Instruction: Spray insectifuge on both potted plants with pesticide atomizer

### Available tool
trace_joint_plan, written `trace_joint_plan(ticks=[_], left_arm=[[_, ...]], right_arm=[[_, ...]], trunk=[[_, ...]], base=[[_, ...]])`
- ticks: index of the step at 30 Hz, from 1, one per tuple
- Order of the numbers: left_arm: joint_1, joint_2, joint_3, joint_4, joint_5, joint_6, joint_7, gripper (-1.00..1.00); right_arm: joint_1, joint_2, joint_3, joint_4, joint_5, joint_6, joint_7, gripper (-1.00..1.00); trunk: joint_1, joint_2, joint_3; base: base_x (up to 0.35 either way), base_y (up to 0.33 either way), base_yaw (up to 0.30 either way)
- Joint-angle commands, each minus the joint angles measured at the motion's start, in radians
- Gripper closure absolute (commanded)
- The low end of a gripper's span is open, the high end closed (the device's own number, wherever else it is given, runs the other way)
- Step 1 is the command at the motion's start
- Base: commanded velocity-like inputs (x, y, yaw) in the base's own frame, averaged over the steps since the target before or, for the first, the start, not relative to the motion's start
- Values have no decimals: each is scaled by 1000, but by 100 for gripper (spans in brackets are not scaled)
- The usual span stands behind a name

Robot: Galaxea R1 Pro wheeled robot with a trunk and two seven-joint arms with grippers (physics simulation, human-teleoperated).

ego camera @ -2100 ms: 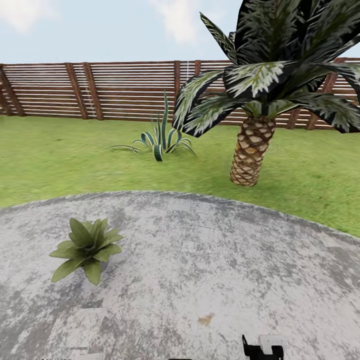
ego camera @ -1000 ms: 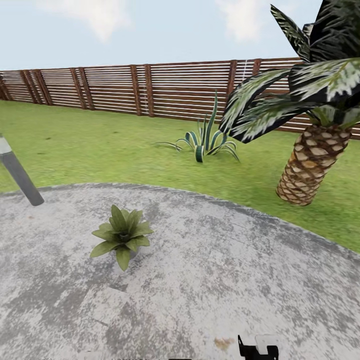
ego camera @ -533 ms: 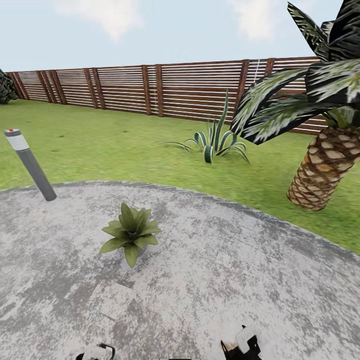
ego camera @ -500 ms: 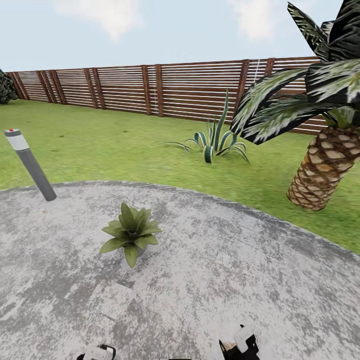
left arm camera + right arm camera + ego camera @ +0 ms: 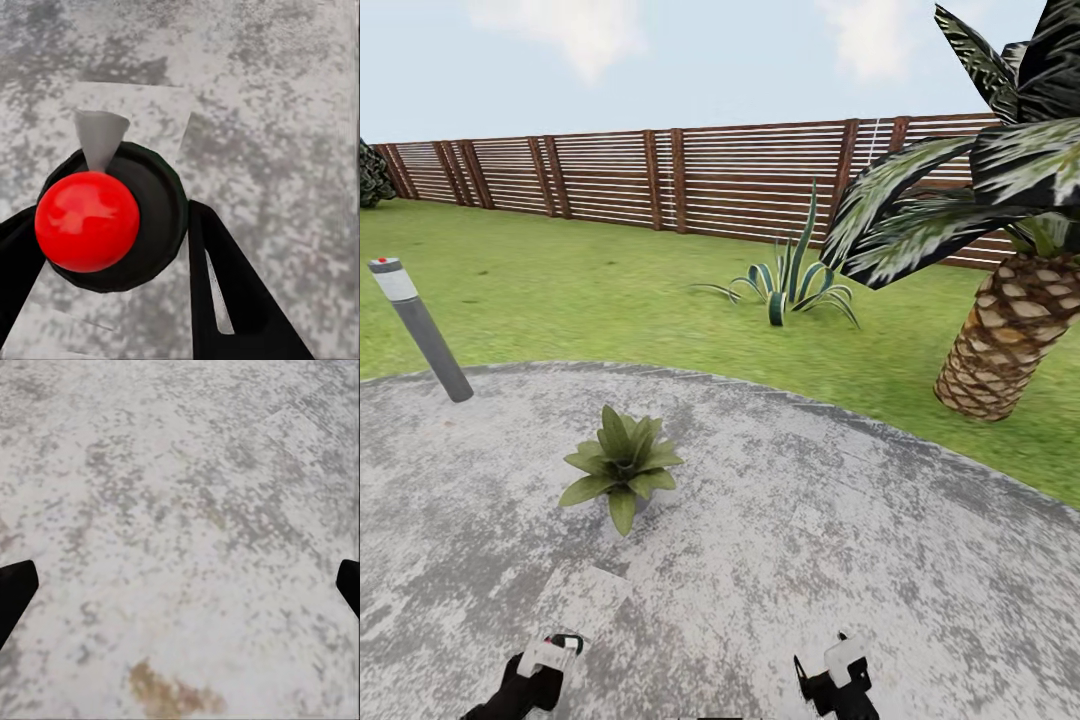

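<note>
One potted plant [image 5: 620,465], a low green rosette in a tiny grey pot, stands on the grey paving of the garden [image 5: 780,520] ahead and left of centre. The pesticide atomizer [image 5: 86,221] has a red ball top, a black collar and a grey nozzle [image 5: 99,139]. My left gripper [image 5: 109,225] is shut on it, with black fingers [image 5: 225,292] on both sides. In the head view the left gripper [image 5: 550,655] sits at the lower edge, below the plant. My right gripper [image 5: 840,670] is low at the right and stands open [image 5: 180,585] over bare paving.
A grey bollard [image 5: 422,330] leans at the paving's left edge. A spiky striped agave [image 5: 790,280] and a palm trunk [image 5: 1000,345] stand on the lawn beyond. A brown slat fence [image 5: 660,180] closes the back. A brown stain [image 5: 172,690] marks the paving.
The camera swung left earlier, bringing the bollard into view, then held still. Both grippers have risen into the lower edge of the head view.
</note>
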Motion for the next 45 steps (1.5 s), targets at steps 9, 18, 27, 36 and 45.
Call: trace_joint_plan(ticks=[9,18,27,36,45], left_arm=[[-265,-6,3,-115,-437,216,-587,100],[-275,-38,-70,-157,-579,243,-694,100],[-275,-83,-96,-159,-654,257,-719,100],[-275,-171,-96,-166,-754,257,-719,100],[-275,-245,-96,-205,-811,253,-742,100]], right_arm=[[-33,-12,9,-230,200,31,127,-100],[-49,-5,7,-403,301,217,559,-100],[-97,-3,7,-451,303,227,830,100],[-99,3,9,-498,302,228,879,100],[-99,4,9,-499,303,229,878,100]], trunk=[[0,0,-1],[0,0,-1],[0,0,-1],[0,0,-1],[0,0,-1]], base=[[0,0,0],[0,0,0],[0,0,0],[0,0,0],[0,0,0]])
